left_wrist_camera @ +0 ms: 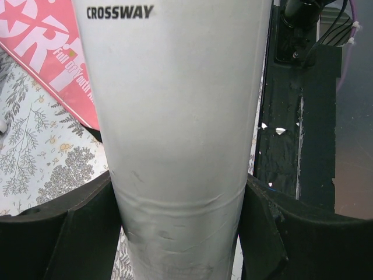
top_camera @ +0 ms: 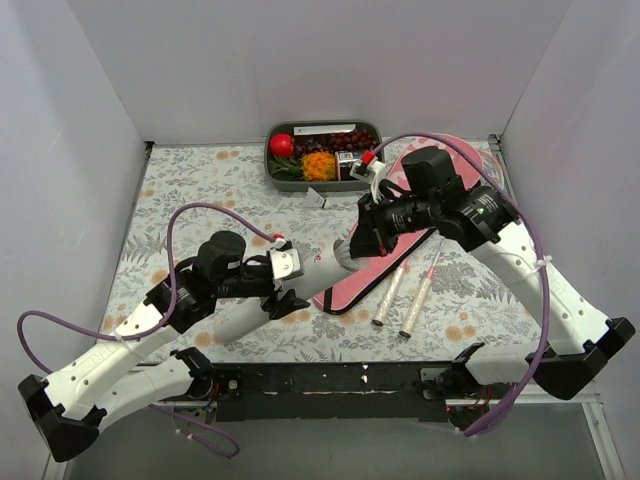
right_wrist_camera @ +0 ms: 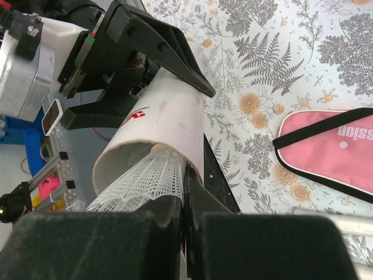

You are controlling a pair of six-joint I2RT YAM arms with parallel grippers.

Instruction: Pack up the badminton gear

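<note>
My left gripper [top_camera: 288, 284] is shut on the white cardboard tube [top_camera: 325, 268], holding it slanted above the table with its open end up and to the right. The left wrist view shows the tube [left_wrist_camera: 175, 116], printed CROSSWAY, clamped between both fingers. My right gripper [top_camera: 363, 238] is at the tube's open mouth [right_wrist_camera: 148, 146], shut on the rim of a white mesh shuttlecock [right_wrist_camera: 145, 181] that sits partly inside. The pink racket bag [top_camera: 375, 268] lies under my right gripper. Two pale racket handles [top_camera: 388, 296] lie to its right.
A grey food tray [top_camera: 322, 129] with a red ball stands at the back centre. A pink racket head [top_camera: 462, 150] lies at the back right behind my right arm. White walls enclose the floral table on three sides. The black base rail [top_camera: 340, 380] runs along the near edge.
</note>
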